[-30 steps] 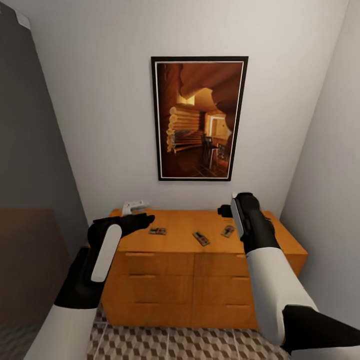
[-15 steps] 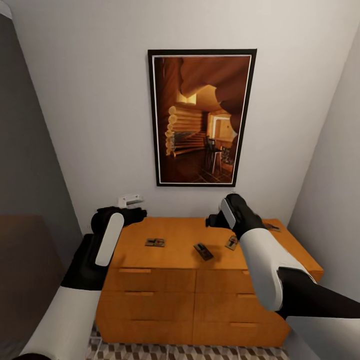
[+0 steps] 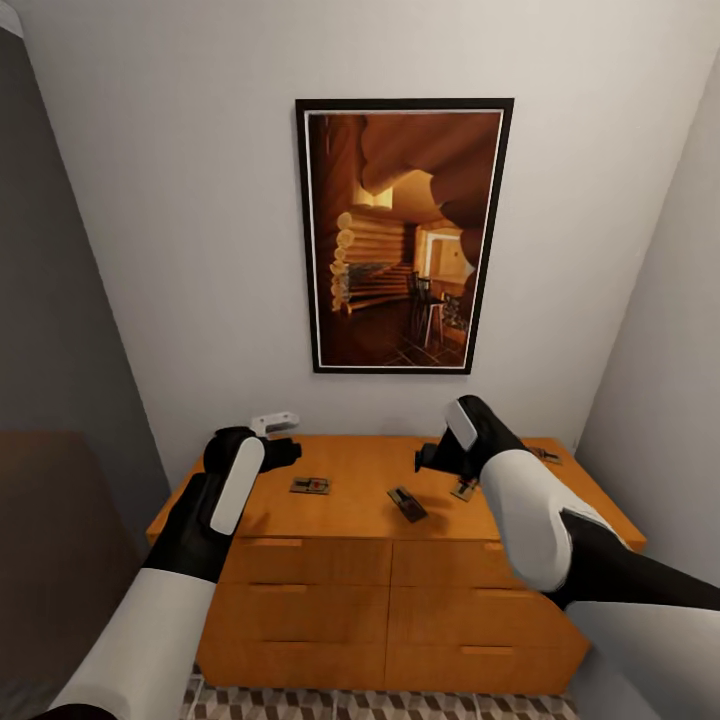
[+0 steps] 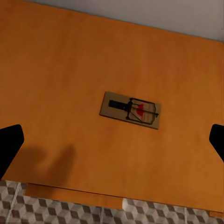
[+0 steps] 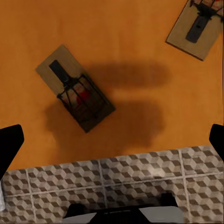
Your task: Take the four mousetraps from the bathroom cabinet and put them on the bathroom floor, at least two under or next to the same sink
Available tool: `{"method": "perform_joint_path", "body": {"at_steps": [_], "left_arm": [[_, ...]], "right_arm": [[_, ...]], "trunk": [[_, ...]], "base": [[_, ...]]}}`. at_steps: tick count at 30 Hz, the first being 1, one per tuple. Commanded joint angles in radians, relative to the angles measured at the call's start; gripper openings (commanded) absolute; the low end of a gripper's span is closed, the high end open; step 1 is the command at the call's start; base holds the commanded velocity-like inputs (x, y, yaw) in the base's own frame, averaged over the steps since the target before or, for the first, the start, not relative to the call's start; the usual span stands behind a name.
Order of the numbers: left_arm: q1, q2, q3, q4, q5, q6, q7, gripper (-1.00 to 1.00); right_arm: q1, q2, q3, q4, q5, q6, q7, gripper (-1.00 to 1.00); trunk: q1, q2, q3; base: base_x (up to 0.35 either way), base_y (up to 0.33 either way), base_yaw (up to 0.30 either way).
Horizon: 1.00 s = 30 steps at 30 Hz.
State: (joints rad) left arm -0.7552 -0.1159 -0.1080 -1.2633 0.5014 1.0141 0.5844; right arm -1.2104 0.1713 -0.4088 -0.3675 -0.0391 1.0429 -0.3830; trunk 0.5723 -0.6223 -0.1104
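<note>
Two open end effectors, left (image 4: pixel 112 140) and right (image 5: pixel 112 140), hover above mousetraps (image 4: pixel 130 110) on the cabinet (image 3: pixel 350 500).

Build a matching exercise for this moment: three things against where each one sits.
Things:
1. leftmost mousetrap
2. framed picture
3. right gripper

Places:
A. on the wall above the cabinet
B. hovering over the cabinet top, between two traps
C. flat on the cabinet top, by the left gripper

Pairs: 1-C, 2-A, 3-B.
</note>
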Motion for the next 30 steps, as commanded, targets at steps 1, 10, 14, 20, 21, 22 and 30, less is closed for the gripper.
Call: {"method": "perform_joint_path", "body": {"at_steps": [1, 10, 14, 20, 21, 22, 30], "left_arm": [[-0.001, -0.001, -0.001, 0.001, 0.01, 0.002, 0.011, 1.0], [-0.001, -0.018, -0.002, 0.005, 0.011, 0.003, 0.011, 1.0], [-0.001, -0.02, -0.005, 0.009, 0.011, 0.003, 0.011, 1.0], [-0.001, -0.02, -0.003, 0.013, 0.01, 0.003, 0.018, 1.0], [-0.001, -0.021, -0.002, 0.013, 0.01, 0.003, 0.02, 1.0], [-0.001, -0.021, -0.001, 0.014, 0.009, 0.002, 0.024, 1.0], [-0.001, -0.022, 0.0, 0.016, 0.01, 0.001, 0.051, 1.0]], "right_arm": [[-0.002, -0.01, -0.021, 0.0, -0.037, 0.002, -0.036, 1.0], [-0.003, -0.067, -0.048, 0.002, -0.133, 0.002, -0.115, 1.0], [-0.003, -0.074, -0.049, 0.002, -0.14, 0.001, -0.144, 1.0], [-0.003, -0.076, -0.05, 0.002, -0.143, 0.0, -0.164, 1.0], [-0.003, -0.076, -0.05, 0.002, -0.143, 0.0, -0.165, 1.0], [-0.003, -0.076, -0.05, 0.003, -0.143, 0.0, -0.166, 1.0], [-0.003, -0.076, -0.05, 0.004, -0.145, 0.0, -0.171, 1.0]], "trunk": [[0.0, -0.002, -0.002], [0.0, -0.002, -0.002], [0.0, -0.002, -0.002], [0.0, -0.002, -0.002], [0.0, -0.002, -0.002], [0.0, -0.002, -0.002], [0.0, -0.002, -0.002]], "base": [[0.0, 0.0, 0.0], [0.0, 0.0, 0.0], [0.0, 0.0, 0.0], [0.0, 0.0, 0.0], [0.0, 0.0, 0.0], [0.0, 0.0, 0.0], [0.001, 0.0, 0.0]]}}
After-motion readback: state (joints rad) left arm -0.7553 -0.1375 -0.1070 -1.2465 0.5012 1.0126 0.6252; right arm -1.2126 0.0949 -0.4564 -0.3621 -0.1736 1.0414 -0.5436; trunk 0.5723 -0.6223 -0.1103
